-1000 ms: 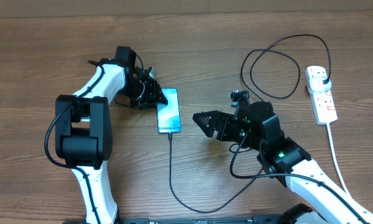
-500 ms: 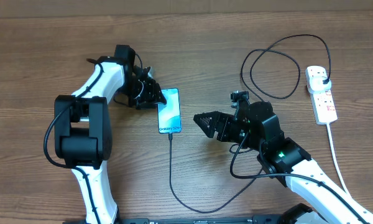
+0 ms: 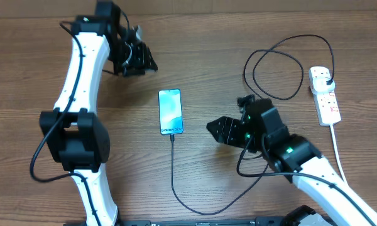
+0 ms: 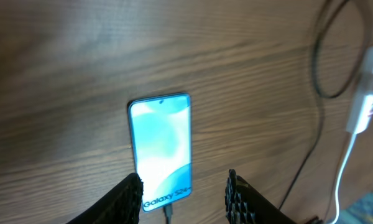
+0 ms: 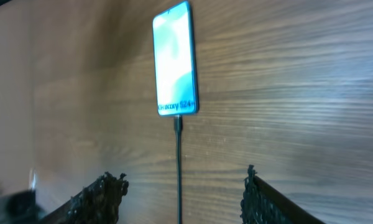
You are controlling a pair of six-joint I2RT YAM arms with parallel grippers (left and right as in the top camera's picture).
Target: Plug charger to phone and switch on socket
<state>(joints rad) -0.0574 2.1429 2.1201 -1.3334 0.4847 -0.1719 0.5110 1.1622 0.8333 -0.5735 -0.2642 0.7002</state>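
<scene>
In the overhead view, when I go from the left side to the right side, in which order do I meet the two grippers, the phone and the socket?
left gripper → phone → right gripper → socket. The charger is left out, because its cable runs across much of this stretch.

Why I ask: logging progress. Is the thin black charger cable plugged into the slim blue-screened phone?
Yes, the charger cable joins the phone at its bottom edge.
</scene>
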